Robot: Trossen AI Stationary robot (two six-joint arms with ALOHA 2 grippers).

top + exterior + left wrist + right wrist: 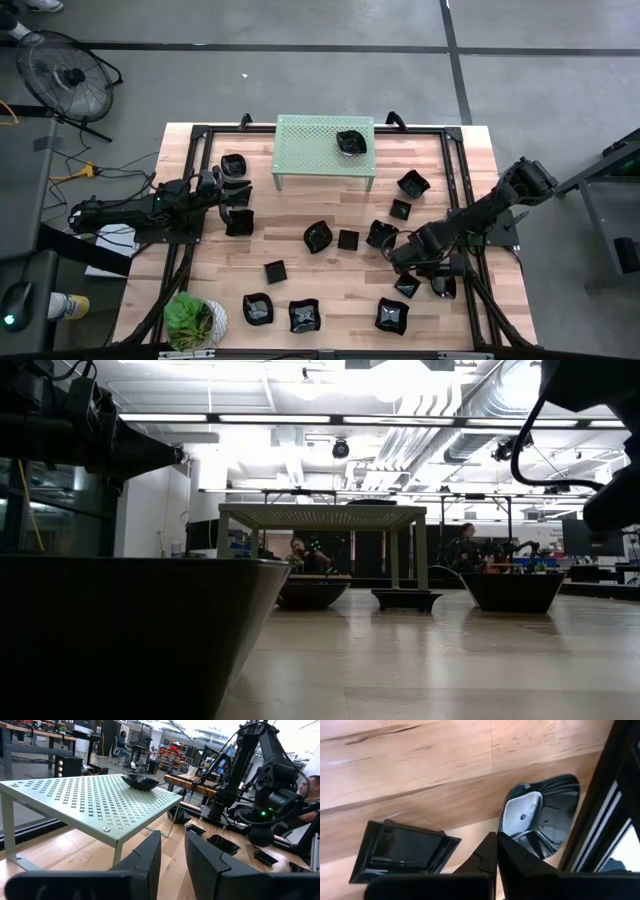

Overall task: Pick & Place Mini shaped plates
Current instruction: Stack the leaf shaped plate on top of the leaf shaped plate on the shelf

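Note:
Several small glossy black plates lie scattered on the wooden table, among them a wavy one (pixel 318 237) and a square one (pixel 347 239). One more plate (pixel 350 142) sits on top of the pale green perforated shelf (pixel 324 150) and shows in the left wrist view as the plate (pixel 141 781) on the shelf (pixel 90 800). My left gripper (pixel 226 190) is open near the table's left edge, between two plates (pixel 233 165) (pixel 238 222), its fingers (pixel 150 862) pointing at the shelf. My right gripper (pixel 496 840) is shut and grips a wavy plate by its rim beside a square plate (pixel 402 852) at the table's right side.
A potted green plant (pixel 195 322) stands at the table's near left corner. Black frame rails (pixel 462 180) run along the table's edges. One plate (pixel 130 630) fills the low view's left; others (pixel 510 592) stand farther back. A fan (pixel 68 75) stands on the floor.

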